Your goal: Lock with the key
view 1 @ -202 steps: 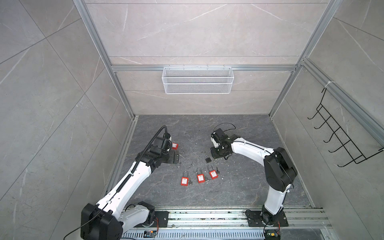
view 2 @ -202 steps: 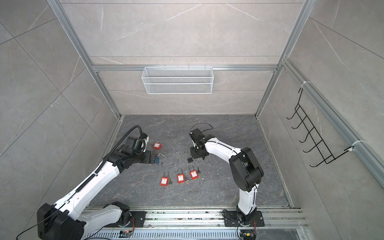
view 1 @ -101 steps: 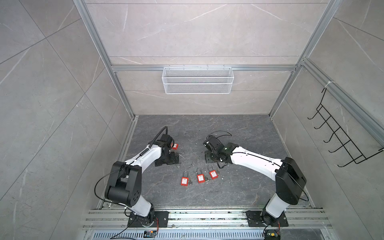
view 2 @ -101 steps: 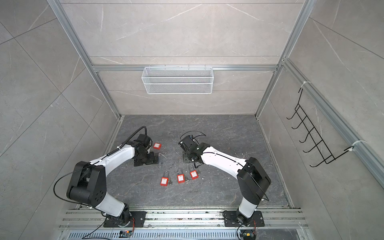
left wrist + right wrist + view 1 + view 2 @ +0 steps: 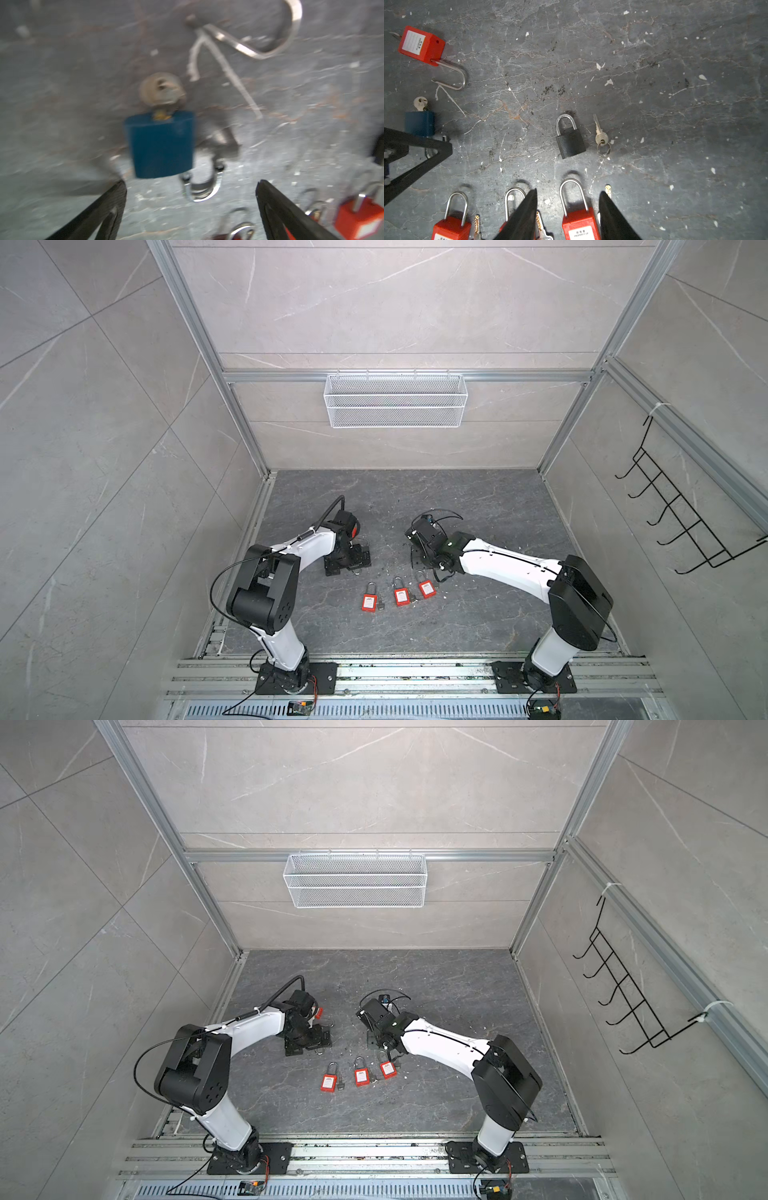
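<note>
A blue padlock (image 5: 162, 145) lies on the dark stone floor with a key (image 5: 161, 89) in its keyhole. My left gripper (image 5: 190, 187) hangs open just over its shackle, touching nothing, and stands low at the left in a top view (image 5: 348, 561). A black padlock (image 5: 570, 141) with shut shackle lies beside a loose key on a ring (image 5: 601, 135). My right gripper (image 5: 569, 195) is open in the air, its fingertips framing the shackle of a red padlock (image 5: 580, 224) on the floor below.
Three red padlocks (image 5: 369, 601) (image 5: 401, 596) (image 5: 427, 588) lie in a row toward the front, keys beside them. Another red padlock (image 5: 422, 44) with an open shackle lies past the blue one. A wire basket (image 5: 395, 400) hangs on the back wall, hooks (image 5: 681, 510) on the right wall.
The left arm has folded with its elbow raised while its gripper stays by the blue padlock. The right gripper has shifted left and toward the front, and its jaws stand slightly wider.
</note>
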Available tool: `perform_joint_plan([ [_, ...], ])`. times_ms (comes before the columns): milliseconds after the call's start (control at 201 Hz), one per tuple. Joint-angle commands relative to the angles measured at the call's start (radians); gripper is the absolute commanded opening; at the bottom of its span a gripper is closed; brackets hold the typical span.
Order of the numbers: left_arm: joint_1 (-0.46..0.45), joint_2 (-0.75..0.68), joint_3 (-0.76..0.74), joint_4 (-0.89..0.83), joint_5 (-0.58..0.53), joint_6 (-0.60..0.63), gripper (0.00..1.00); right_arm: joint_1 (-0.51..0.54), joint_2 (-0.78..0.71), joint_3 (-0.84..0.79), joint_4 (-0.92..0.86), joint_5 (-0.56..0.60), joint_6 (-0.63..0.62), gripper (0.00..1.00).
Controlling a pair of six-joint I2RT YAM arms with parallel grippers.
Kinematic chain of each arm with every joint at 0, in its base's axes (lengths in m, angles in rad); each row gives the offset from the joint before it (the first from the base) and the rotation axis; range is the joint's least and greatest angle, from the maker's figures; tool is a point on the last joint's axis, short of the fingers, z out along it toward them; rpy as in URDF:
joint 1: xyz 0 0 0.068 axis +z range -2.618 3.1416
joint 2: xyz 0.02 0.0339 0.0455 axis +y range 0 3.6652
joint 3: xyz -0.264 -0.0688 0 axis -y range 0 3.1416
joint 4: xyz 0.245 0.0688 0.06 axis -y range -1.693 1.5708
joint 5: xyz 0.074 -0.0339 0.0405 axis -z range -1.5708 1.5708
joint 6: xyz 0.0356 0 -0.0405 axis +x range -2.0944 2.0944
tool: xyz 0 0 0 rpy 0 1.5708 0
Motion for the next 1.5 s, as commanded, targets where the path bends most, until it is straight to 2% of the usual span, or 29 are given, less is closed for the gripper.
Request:
perform_joint_plan([
  [0, -0.009, 0.048, 0.018, 0.061, 0.070, -0.053, 1.00, 0.009, -0.047, -0.027, 0.012, 0.045, 0.026, 0.49],
  [309, -0.091, 0.120, 0.105, 0.103, 0.160, -0.123, 1.00, 0.012, -0.069, -0.050, 0.011, 0.088, 0.059, 0.49],
  [612, -0.164, 0.171, 0.173, 0.118, 0.195, -0.141, 0.99, 0.011, -0.075, -0.071, 0.057, 0.051, 0.068, 0.50],
  [782, -0.191, 0.242, 0.264, 0.136, 0.203, -0.141, 1.00, 0.011, -0.068, -0.061, 0.034, 0.068, 0.085, 0.50],
  [931, -0.203, 0.240, 0.340, 0.123, 0.207, -0.093, 1.00, 0.012, -0.072, -0.062, 0.023, 0.083, 0.098, 0.50],
  [1055, -0.214, 0.175, 0.379, 0.035, 0.147, -0.004, 1.00, 0.012, -0.057, -0.045, 0.010, 0.082, 0.098, 0.50],
  [1165, -0.187, 0.127, 0.392, -0.050, 0.051, 0.085, 1.00, 0.012, -0.033, -0.022, -0.012, 0.078, 0.097, 0.50],
  [1324, -0.086, 0.153, 0.436, -0.160, 0.023, 0.173, 1.00, 0.011, -0.025, -0.013, -0.018, 0.074, 0.096, 0.50],
  [1499, -0.038, 0.199, 0.449, -0.170, 0.022, 0.228, 1.00, 0.012, -0.011, -0.002, -0.017, 0.045, 0.086, 0.50],
])
